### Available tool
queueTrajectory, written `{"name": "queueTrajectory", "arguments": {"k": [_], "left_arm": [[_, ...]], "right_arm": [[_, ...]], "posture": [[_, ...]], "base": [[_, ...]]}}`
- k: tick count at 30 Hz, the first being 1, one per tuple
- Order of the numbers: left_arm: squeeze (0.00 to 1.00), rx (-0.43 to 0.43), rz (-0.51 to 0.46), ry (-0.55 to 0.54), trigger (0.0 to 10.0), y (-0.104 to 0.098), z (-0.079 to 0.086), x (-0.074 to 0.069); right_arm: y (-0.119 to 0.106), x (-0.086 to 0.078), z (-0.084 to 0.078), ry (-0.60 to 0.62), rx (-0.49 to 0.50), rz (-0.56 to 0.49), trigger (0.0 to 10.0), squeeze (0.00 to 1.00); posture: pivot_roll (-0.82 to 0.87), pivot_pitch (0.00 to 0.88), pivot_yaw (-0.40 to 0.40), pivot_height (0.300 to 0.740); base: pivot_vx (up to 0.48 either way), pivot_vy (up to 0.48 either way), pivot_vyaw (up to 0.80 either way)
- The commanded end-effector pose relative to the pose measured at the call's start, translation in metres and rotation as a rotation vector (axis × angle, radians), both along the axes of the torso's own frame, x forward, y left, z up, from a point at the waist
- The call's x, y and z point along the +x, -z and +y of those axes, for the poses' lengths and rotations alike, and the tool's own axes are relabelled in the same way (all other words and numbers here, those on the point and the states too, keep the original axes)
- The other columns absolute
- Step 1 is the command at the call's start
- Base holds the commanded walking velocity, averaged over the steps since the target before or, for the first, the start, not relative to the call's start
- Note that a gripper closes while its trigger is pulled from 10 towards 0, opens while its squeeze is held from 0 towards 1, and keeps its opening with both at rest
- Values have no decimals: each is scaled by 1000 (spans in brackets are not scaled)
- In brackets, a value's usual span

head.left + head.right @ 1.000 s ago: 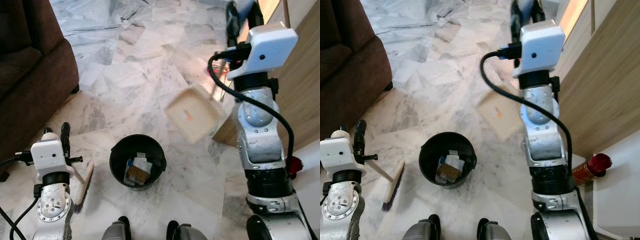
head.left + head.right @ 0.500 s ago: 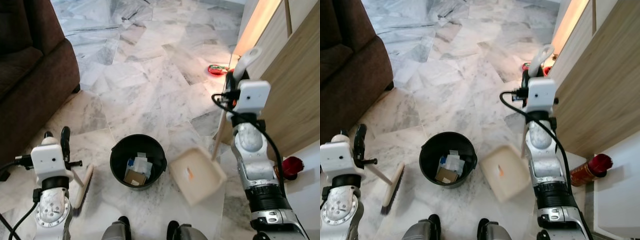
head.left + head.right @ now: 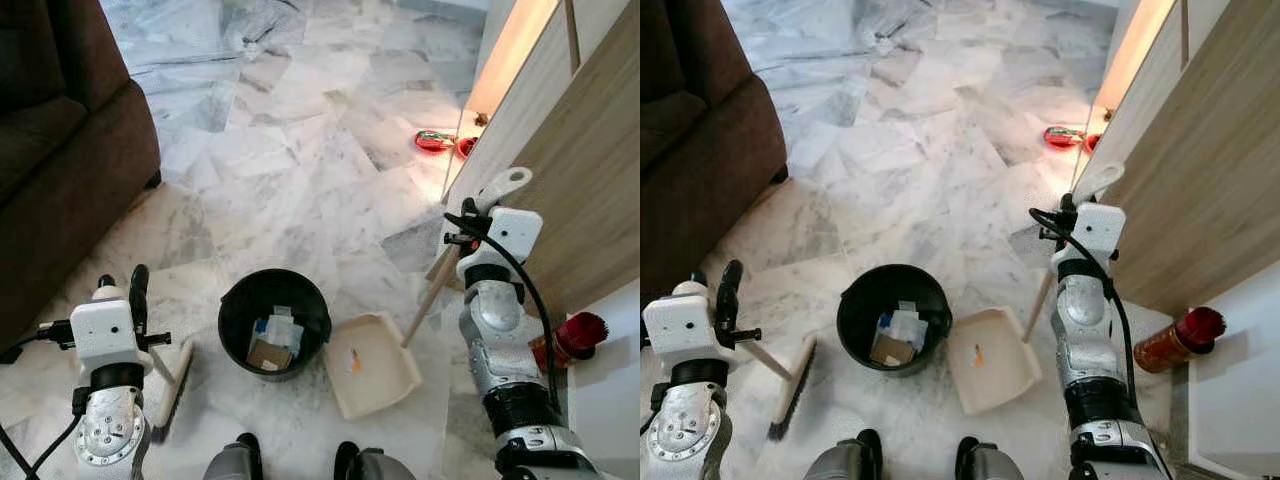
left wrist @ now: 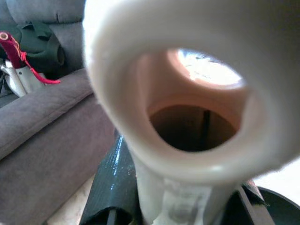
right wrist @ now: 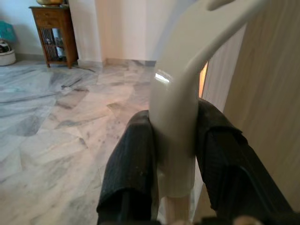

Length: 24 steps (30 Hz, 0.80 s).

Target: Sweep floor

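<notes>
A cream plastic dustpan (image 3: 372, 364) with a long pale handle (image 3: 437, 288) is set down on the grey and white marble floor (image 3: 300, 170), just beside a round black plastic bin (image 3: 274, 322). A small orange bit is seen inside the pan. The top of the handle is gripped by the right tool (image 5: 174, 159); in the right wrist view, its two black fingers (image 5: 129, 171) are pressed against the cream handle, one on each side. The handle leans up and away from the pan toward a light wooden cabinet wall (image 3: 590, 190).

Bits of paper and a brown piece (image 3: 265, 352) are held in the bin.

On the other side of the bin, a cream hand brush with dark bristles (image 3: 792, 385) is laid with its bristle head on the floor. Its handle is held by the left tool (image 3: 135, 300), which is clenched around it; the hollow end of the handle (image 4: 192, 112) is seen very close in the left wrist view.

A dark brown sofa (image 3: 60, 150) is stood by the floor's far left edge. A red can (image 3: 1165, 343) is seen by the wooden wall, near the right arm. A small red thing (image 3: 435, 140) is lying farther off, at the foot of the same wall. The robot's two dark feet (image 3: 240, 462) are planted near the bin.
</notes>
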<state>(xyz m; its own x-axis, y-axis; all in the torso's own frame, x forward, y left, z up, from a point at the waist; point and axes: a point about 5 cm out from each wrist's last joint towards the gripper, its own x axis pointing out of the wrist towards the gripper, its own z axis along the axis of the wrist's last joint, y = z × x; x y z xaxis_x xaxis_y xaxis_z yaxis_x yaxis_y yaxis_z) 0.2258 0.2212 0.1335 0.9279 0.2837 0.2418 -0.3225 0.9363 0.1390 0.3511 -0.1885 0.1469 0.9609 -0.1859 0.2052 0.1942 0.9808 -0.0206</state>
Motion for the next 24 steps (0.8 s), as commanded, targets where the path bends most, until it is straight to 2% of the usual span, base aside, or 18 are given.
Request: {"name": "queueTrajectory", "arguments": {"k": [1, 21, 24], "left_arm": [[0, 18, -39, -1, 10000, -7, 0, -4], [0, 21, -29, 9, 10000, -4, -3, -2], [0, 19, -30, 11, 10000, -3, -3, -3]], "right_arm": [[-12, 3, -2, 3, -8, -54, 10000, 0], [-15, 6, -5, 7, -45, -85, 10000, 0], [-13, 5, -5, 11, -31, -82, 10000, 0]], "posture": [[68, 237, -41, 740], [68, 259, -45, 740], [68, 250, -47, 740]], "base": [[0, 0, 0], [0, 0, 0], [-250, 0, 0]]}}
